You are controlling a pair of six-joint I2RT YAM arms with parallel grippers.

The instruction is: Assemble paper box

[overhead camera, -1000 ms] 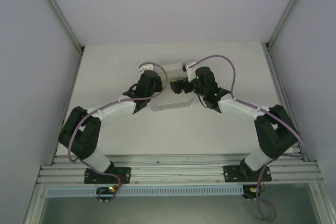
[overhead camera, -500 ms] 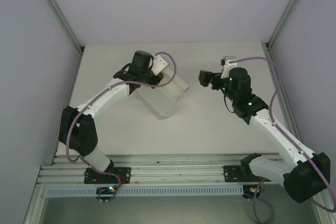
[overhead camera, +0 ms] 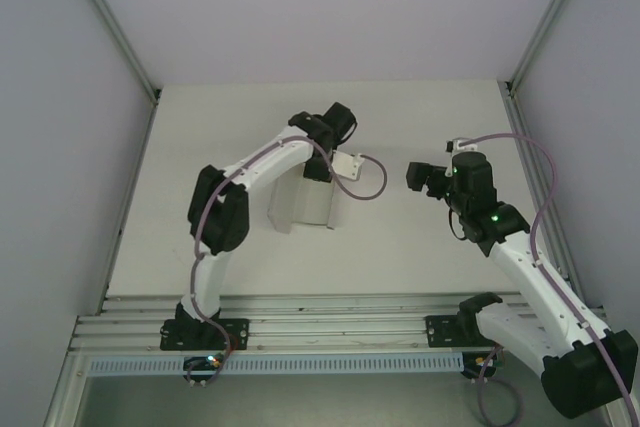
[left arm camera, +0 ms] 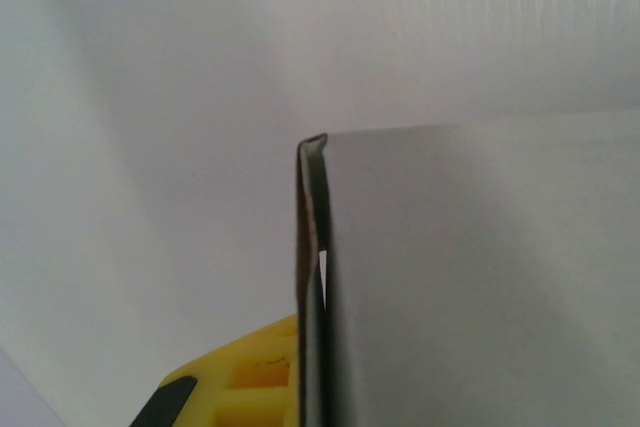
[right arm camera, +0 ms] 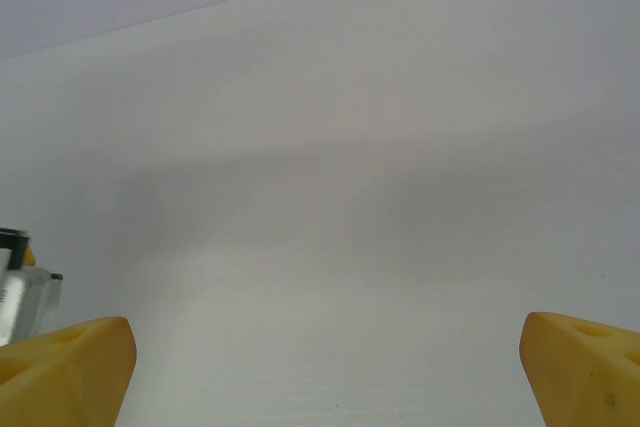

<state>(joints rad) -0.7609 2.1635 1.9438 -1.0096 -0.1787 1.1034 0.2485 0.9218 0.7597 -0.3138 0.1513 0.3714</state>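
From where I stood, the whole next move hung on one thing: the paper box [overhead camera: 303, 209] sat near the middle of the surface [overhead camera: 400, 257], right under the left gripper [overhead camera: 318, 173], and it lay at about eight to nine o'clock from the right gripper [overhead camera: 412, 177], well apart from it. The left gripper was pressed together on the box. Its wrist camera showed a folded cardboard edge [left arm camera: 312, 277] running straight up from beside a yellow finger [left arm camera: 235, 392], with one white panel facing the lens. The right gripper [right arm camera: 325, 362] was spread wide over bare surface, holding nothing. The left arm was plainly the nearer one. I reckoned the right arm would have to reach across toward nine o'clock to help. From overhead I couldn't make out the box's long axis.
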